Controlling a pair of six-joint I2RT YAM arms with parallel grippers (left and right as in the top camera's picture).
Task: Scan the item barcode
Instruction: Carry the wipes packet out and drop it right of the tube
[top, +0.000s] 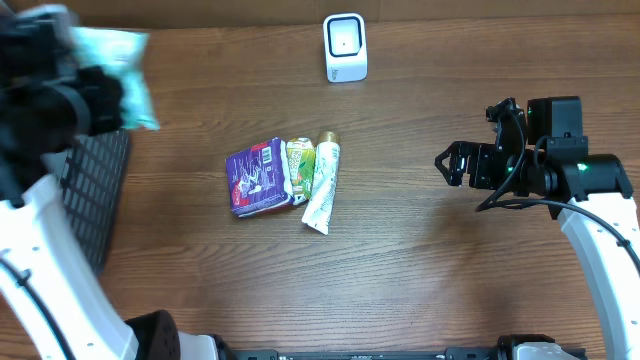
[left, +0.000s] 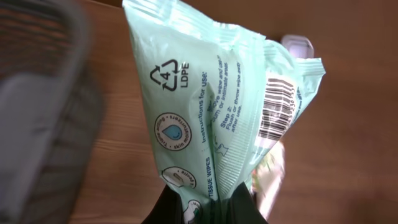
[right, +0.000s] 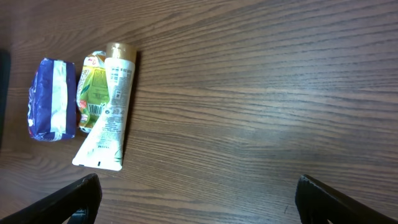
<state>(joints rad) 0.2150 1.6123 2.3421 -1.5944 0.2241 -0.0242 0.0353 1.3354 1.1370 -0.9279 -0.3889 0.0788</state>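
Your left pincer (left: 210, 210) is clamped on the bottom end of the wipes pack (left: 205, 106), and the pack looks lifted off the desk (top: 430, 280), held over the far left corner near the basket (top: 95, 190). So the pick-up is done, by the look of it. The barcode (left: 277, 109) shows plainly in the left wrist view, on a side fold of the pack, with its stripes clear of the fingers. What's left is the scan itself. The scanner (top: 345, 47) stands at the far edge of the desk near the middle, well apart from the pack, so I'd judge you're about halfway. You have to carry the pack to the right toward it and turn that side fold to face its window. From above I can't tell which way the barcode faces relative to the scanner, so expect some wrist rotation. Your right pincer (top: 443, 166) hangs wide apart and empty over bare desk on the right, taking no part. Between the arms lie a purple pack (top: 258, 178), a green pouch (top: 299, 170) and a tube (top: 322, 183), side by side in mid-desk, none of them gripped. Whether they need scanning too, the pictures don't say.
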